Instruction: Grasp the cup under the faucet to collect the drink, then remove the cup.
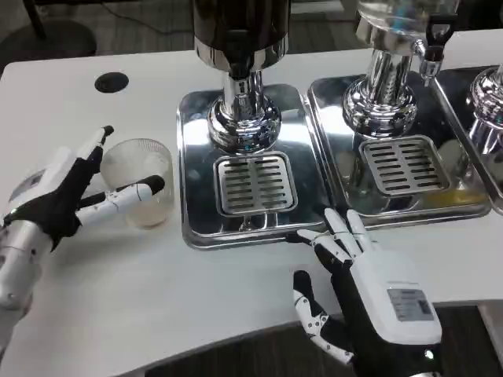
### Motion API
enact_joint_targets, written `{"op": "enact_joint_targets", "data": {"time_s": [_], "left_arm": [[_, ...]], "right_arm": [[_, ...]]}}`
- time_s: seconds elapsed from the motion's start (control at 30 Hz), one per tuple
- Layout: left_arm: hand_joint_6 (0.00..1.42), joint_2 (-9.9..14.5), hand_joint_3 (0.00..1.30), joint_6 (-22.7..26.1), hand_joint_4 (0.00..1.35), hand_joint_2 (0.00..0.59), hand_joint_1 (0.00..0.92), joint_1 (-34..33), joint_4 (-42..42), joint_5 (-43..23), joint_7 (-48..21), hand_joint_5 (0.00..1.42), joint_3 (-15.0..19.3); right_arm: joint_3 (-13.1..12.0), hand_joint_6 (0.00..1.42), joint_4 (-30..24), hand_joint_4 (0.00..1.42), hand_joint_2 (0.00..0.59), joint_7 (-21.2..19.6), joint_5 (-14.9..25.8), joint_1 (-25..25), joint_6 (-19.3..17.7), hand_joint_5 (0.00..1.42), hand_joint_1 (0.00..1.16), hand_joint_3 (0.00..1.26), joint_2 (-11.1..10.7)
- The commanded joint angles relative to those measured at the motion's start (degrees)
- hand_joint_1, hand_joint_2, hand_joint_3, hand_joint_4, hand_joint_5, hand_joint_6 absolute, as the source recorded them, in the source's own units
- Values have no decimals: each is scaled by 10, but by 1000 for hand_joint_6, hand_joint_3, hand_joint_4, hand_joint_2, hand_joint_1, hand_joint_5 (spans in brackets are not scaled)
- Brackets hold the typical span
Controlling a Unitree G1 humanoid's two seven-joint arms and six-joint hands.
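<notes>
A clear plastic cup [141, 179] with a little pale drink at its bottom stands on the white table, left of the steel drip tray [196, 157]. My left hand [55, 196] is open around it from the left: one finger lies across the cup's front wall and another reaches its far-left rim. The dark dispenser [242, 47] rises on a chrome column above the slotted grate [253, 182], and nothing stands on the grate. My right hand [361, 283] hovers above the table's front edge, fingers spread, tips above the tray's front rim, holding nothing.
A second drip tray [464, 206] with its own grate and a clear-tank dispenser [389, 78] with a black tap [434, 47] stands at the right. A third chrome base [489, 102] shows at the right edge. A black cable hole [111, 82] sits at the back left.
</notes>
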Motion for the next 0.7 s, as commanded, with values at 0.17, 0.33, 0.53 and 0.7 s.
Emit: {"op": "enact_joint_targets", "data": {"time_s": [0.17,0.33,0.53,0.7], "left_arm": [[259,17,0,-10,0,32,116,-5,19,3,-1,169,-3],[259,20,0,-13,0,46,191,-9,22,9,1,175,-10],[286,18,0,-30,0,49,244,-14,25,15,14,204,-20],[290,16,0,-43,0,50,246,-16,33,10,22,212,-20]], "right_arm": [[4,175,4,64,542,-1,4,-10,-7,3,527,326,6],[1,176,-1,64,541,1,7,-5,-6,3,530,326,6],[-1,176,0,66,541,3,12,-5,-8,4,533,326,5],[-1,177,5,74,541,6,22,-8,-9,5,536,338,6]]}}
